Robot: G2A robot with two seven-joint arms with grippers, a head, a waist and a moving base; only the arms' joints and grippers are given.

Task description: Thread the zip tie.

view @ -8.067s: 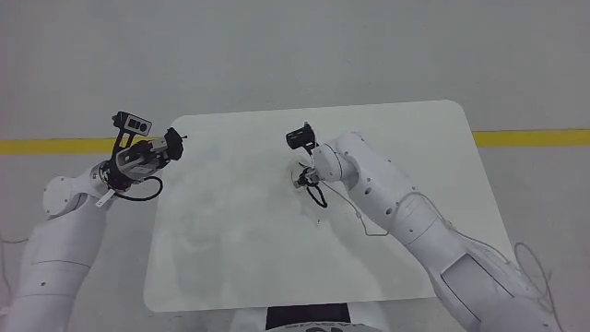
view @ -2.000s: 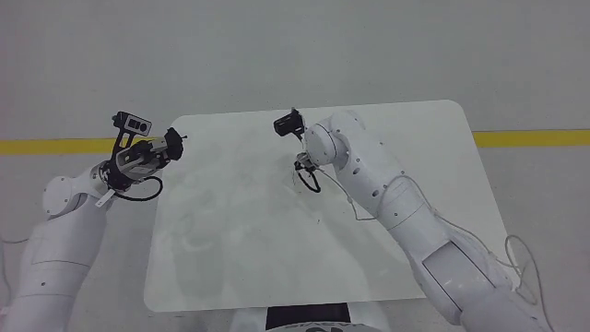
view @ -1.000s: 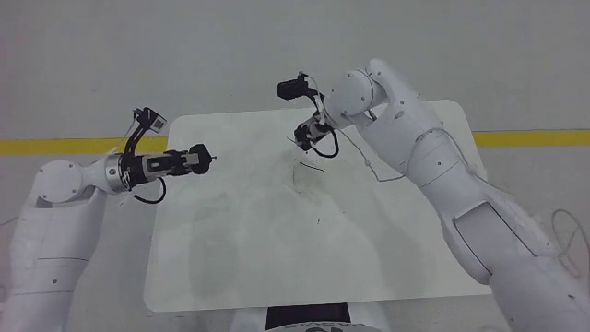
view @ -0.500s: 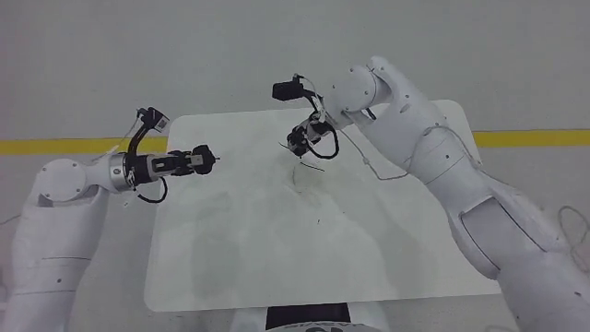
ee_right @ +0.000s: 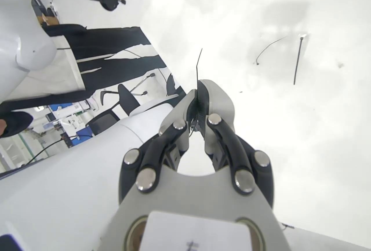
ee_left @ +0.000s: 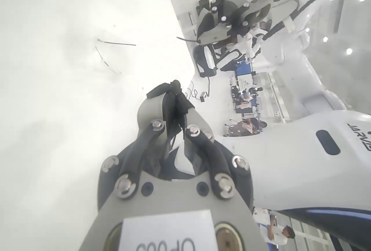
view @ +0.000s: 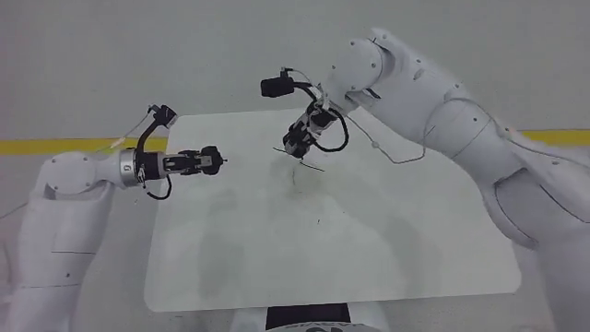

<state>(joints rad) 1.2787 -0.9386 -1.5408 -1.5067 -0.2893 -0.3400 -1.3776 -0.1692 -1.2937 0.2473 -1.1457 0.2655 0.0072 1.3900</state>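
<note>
Pinching zip tie (ee_right: 197, 72), right jaws closed

Surface: your white table (view: 230, 267), rounded corners | Lying on it: a straight black zip tie (ee_right: 298, 61) just beside a curved thin tie (ee_right: 269, 49), near mid-table | You'll also see a small dark speck (ee_right: 340, 64) close by.

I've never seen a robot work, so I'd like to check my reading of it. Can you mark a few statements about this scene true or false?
1. The right fingers are shut on a black zip tie. True.
2. The left fingers hold a zip tie too. False: they are shut, with nothing seen in them.
3. A straight zip tie and a curved zip tie lie loose on the white table. True.
4. The two arms' fingers touch. False: they are apart above the table.
</note>
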